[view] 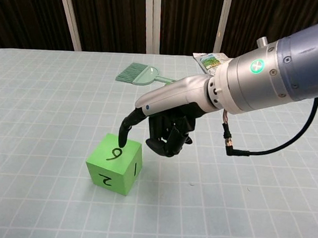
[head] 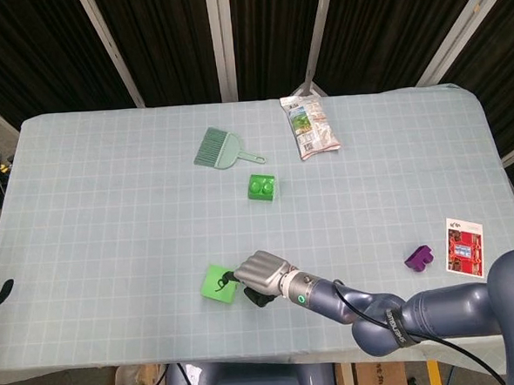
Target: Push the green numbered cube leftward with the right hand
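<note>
1. The green numbered cube [view: 114,164] sits near the table's [head: 84,220] front edge, showing "2", "9" and "1" on its faces.
2. The right hand [view: 166,125] holds nothing: one fingertip [view: 120,139] hovers over the cube's top, the other fingers curled in just right of it.
3. Farther back lie a purple block [head: 418,257] and a printed card [head: 463,237], well right.
4. Beyond lie a green brick [head: 261,188], a small brush [head: 217,149] and a snack packet [head: 310,126], its print unreadable.
</note>
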`<state>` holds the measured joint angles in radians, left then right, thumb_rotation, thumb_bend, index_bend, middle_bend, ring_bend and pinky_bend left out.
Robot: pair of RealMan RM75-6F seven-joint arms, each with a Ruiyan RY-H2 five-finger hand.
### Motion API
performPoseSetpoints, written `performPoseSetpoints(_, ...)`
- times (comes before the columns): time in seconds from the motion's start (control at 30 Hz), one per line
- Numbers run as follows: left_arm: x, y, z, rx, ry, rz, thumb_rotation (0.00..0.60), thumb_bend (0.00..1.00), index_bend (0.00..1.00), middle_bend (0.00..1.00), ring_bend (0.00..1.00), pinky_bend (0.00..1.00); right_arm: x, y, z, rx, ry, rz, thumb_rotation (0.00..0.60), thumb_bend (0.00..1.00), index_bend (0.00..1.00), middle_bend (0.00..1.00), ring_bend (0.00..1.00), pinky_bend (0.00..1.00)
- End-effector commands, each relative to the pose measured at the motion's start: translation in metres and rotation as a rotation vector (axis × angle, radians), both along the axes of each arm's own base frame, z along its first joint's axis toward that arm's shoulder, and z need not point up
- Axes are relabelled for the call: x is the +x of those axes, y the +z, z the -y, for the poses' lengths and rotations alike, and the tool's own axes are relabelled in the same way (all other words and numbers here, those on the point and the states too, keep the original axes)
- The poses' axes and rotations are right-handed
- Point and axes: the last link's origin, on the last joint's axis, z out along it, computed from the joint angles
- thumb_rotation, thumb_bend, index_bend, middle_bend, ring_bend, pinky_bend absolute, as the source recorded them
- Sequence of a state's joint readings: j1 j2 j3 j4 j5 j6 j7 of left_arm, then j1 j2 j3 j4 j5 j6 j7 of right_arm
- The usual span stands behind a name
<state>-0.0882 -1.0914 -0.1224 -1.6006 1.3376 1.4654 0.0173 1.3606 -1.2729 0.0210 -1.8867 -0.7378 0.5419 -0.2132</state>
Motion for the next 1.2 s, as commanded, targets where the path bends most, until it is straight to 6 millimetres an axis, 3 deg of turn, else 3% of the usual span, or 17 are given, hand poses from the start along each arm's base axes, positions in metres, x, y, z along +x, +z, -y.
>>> performPoseSetpoints(0.03, 0.0, 0.0, 0.0, 0.001, 0.0, -0.001, 0.6, 0.34, 0.11, 0.0, 0.0, 0.08, -0.004, 0.004, 0.002, -0.009, -0.011, 0.0, 0.6, 0.75, 0.23, 0.81, 0.8, 0.67)
performPoseSetpoints(0.47, 0.001, -0.002, 0.0, -0.001, 0.001, -0.007, 0.6, 0.34, 0.11, 0.0, 0.0, 0.08, -0.025, 0.022, 0.007, -0.036, -0.049, 0.003, 0.6, 0.75, 0.25, 0.81, 0.8, 0.67)
performPoseSetpoints(0.73, 0.0, -0.001, 0.0, 0.004, 0.004, -0.006, 0.6, 0.34, 0.11, 0.0, 0.0, 0.08, -0.038, 0.016, 0.007, -0.022, -0.059, -0.026, 0.6, 0.75, 0.25, 0.81, 0.8, 0.67)
performPoseSetpoints(1.2, 0.0, 0.0, 0.0, 0.005, 0.002, -0.002, 0.6, 0.34, 0.11, 0.0, 0.0, 0.08, -0.038, 0.002, 0.005, 0.0, -0.056, -0.045, 0.6, 0.75, 0.24, 0.81, 0.8, 0.67)
